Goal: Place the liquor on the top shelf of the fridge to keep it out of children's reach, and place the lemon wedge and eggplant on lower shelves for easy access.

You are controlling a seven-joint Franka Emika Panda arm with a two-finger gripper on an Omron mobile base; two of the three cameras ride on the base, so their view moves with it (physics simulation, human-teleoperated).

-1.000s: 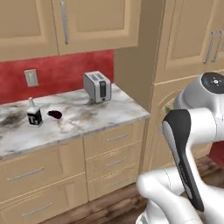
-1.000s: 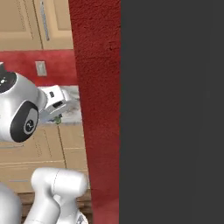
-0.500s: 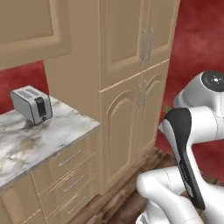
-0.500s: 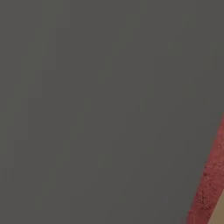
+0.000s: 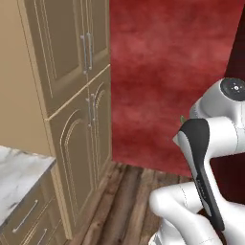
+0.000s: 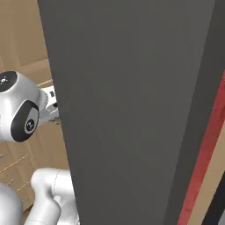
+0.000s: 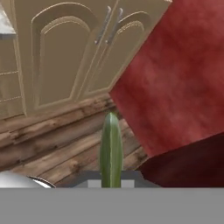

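The lemon wedge is seen in the hand view as a narrow yellow-green sliver standing up edge-on from the bottom of the picture, where the gripper is closed on it. The finger tips themselves are largely hidden, but the nearly shut jaws and the wedge rising from between them point to a firm pinch on a very thin thing. A small green tip of the same wedge can be made out in the left base view, just beside the arm's upper joint.

The wedge is held low and close to the arm, judged to be a carrying posture, so that so small a piece is not lost while the base is driven. Beyond it, tall tan cabinet doors with paired bar handles, a wooden floor and a red wall are shown. A corner of the marble counter is visible at the lower left of the left base view.

In the right base view a broad dark grey panel stands very near the camera; it is probably the fridge's side or door, though this cannot be told for certain. No shelf is shown, so the placing of the wedge on a lower shelf is judged not yet begun.
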